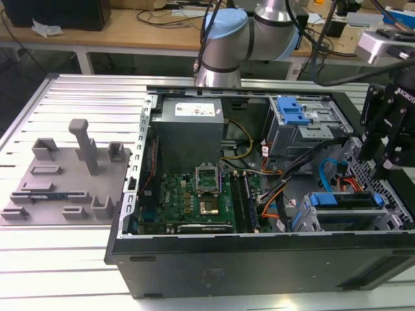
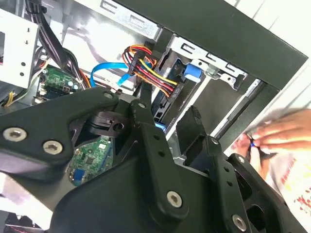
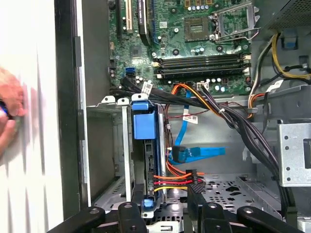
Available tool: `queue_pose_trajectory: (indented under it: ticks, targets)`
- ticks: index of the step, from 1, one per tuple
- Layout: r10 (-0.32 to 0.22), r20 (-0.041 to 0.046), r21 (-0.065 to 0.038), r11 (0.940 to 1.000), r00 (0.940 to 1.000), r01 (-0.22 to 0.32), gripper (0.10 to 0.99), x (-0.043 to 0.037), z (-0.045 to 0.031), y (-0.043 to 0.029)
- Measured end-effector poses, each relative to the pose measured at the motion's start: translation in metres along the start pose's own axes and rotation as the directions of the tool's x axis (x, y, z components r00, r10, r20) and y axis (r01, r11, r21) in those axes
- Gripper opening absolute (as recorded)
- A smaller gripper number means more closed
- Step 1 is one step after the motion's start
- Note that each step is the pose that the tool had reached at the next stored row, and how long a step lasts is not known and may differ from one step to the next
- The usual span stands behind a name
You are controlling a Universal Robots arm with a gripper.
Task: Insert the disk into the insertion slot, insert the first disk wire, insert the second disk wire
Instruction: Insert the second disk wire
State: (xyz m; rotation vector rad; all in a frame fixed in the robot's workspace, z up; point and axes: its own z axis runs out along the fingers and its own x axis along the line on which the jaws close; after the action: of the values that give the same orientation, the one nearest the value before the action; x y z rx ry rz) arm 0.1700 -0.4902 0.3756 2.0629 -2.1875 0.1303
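End effector [image 1: 384, 170]: I saw it hanging just above the disk [image 1: 343, 200], fingers apart, holding nothing. Disk: seated on edge in the insertion slot [image 1: 310, 223]. First disk wire [image 3: 170, 180]: plugged at the disk's end. Second disk wire [image 3: 197, 153]: looped just beside.

The exterior view looks down from above onto the open computer case [image 1: 259, 188], while both wrist views peer closely into its drive corner, sharing the disk [image 3: 144, 145].

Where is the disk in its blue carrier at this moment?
The disk sits in the insertion slot at the exterior view's lower right, inside the computer case below the gripper; in the first wrist view the first disk wire lies beside it.
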Motion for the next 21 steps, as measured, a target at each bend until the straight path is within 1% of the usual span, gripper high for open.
queue_pose_trajectory:
  ticks: [1, 2, 3, 4, 6, 7, 8, 9, 10, 11, 12, 13, 14, 16, 17, 18, 19, 20, 21]
  targets:
    - [0.001, -0.0194, 0.001, 1.0000, 0.9998, -0.001, 0.482, -0.0065, -0.0011, 0.0008]
    - [0.001, -0.0255, 0.003, 1.0000, 0.9997, -0.001, 0.482, -0.0088, -0.0014, 0.0030]
    - [0.002, -0.0290, 0.007, 1.0000, 0.9996, -0.002, 0.482, -0.0095, -0.0014, 0.0052]
    - [0.003, -0.0354, 0.013, 0.9999, 0.9994, -0.003, 0.482, -0.0101, -0.0011, 0.0100]
    - [0.005, -0.0398, 0.021, 0.9998, 0.9992, -0.004, 0.482, -0.0113, -0.0011, 0.0153]
    - [0.006, -0.0477, 0.024, 0.9997, 0.9988, -0.005, 0.482, -0.0135, -0.0013, 0.0202]
    - [0.006, -0.0598, 0.025, 0.9997, 0.9982, -0.005, 0.482, -0.0164, -0.0016, 0.0234]
    - [0.005, -0.0731, 0.026, 0.9997, 0.9973, -0.004, 0.482, -0.0192, -0.0021, 0.0255]
    - [0.004, -0.0810, 0.027, 0.9996, 0.9967, -0.002, 0.482, -0.0214, -0.0023, 0.0267]
    - [0.003, -0.0859, 0.027, 0.9996, 0.9963, 0.000, 0.463, -0.0229, -0.0022, 0.0277]
    - [0.000, -0.0900, 0.028, 0.9996, 0.9959, 0.003, 0.463, -0.0247, -0.0018, 0.0293]
    - [-0.005, -0.0921, 0.029, 0.9996, 0.9957, 0.007, 0.329, -0.0260, -0.0007, 0.0313]
    - [-0.010, -0.0933, 0.030, 0.9995, 0.9956, 0.013, 0.329, -0.0266, 0.0009, 0.0342]
    - [-0.015, -0.0964, 0.030, 0.9994, 0.9952, 0.018, 0.329, -0.0268, 0.0024, 0.0373]
    - [-0.018, -0.1037, 0.031, 0.9993, 0.9945, 0.021, 0.329, -0.0276, 0.0032, 0.0393]
    - [-0.021, -0.1147, 0.032, 0.9992, 0.9932, 0.025, 0.329, -0.0298, 0.0038, 0.0406]
    - [-0.022, -0.1219, 0.033, 0.9991, 0.9923, 0.026, 0.329, -0.0315, 0.0041, 0.0409]
    - [-0.024, -0.1358, 0.034, 0.9990, 0.9904, 0.029, 0.329, -0.0346, 0.0046, 0.0410]
    - [-0.025, -0.1458, 0.034, 0.9989, 0.9890, 0.031, 0.329, -0.0371, 0.0051, 0.0411]
